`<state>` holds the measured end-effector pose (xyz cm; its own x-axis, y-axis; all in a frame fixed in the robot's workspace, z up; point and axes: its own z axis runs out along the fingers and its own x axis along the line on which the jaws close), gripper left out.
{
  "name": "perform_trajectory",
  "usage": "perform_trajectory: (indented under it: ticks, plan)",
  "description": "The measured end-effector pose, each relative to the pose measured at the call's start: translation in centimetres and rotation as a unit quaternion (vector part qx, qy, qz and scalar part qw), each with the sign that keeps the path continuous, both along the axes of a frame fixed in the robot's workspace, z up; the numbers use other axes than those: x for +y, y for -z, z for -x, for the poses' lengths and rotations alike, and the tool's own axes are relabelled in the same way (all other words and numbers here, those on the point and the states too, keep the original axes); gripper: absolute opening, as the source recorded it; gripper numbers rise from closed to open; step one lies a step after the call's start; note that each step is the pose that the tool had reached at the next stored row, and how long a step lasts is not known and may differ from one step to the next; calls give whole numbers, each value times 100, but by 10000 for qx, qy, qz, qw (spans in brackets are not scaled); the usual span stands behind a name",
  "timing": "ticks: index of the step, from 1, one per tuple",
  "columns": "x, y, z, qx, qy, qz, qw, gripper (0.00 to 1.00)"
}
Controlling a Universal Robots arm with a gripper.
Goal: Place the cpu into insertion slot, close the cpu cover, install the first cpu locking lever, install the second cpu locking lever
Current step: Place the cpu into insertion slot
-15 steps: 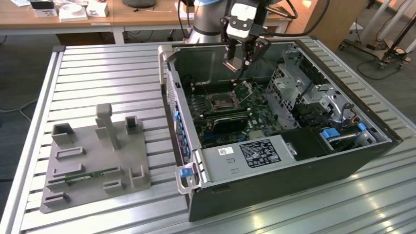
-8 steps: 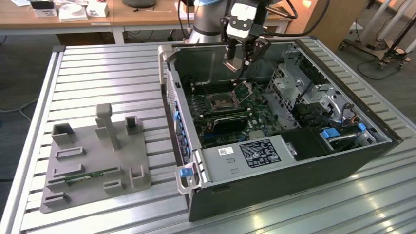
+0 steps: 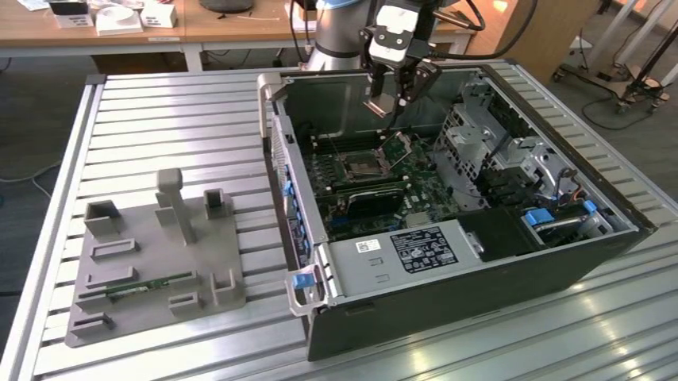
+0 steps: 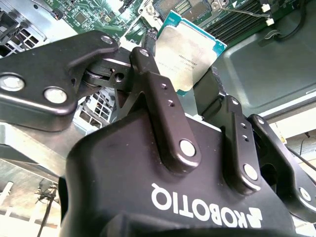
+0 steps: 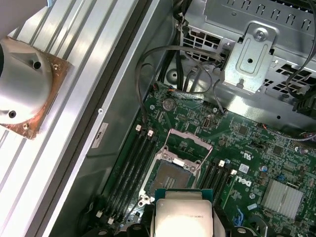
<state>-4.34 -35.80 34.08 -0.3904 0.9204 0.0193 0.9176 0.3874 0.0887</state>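
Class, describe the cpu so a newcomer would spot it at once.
Find the open computer case on the slatted table, then the black claw above its green board. The cpu is the flat silvery-topped square gripped in the claw, the only chip off the board.

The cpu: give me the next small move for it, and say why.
Probably ease the gripper slowly down toward the insertion slot. The gripper is shut on the cpu and holds it well above the board, apart from the socket. The cpu cover stands open, so the dark pin field lies bare and nothing visible blocks the way.
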Motion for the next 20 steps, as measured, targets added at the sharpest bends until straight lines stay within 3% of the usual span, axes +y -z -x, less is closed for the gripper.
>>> perform_trajectory:
  ticks: [2,9,20]
  plan:
    - [1,8,0,-1,12,-1,10000,55]
    - [3,78,1,0,453,0,9990,55]
    - [90,190,1,0,565,-3,9984,55]
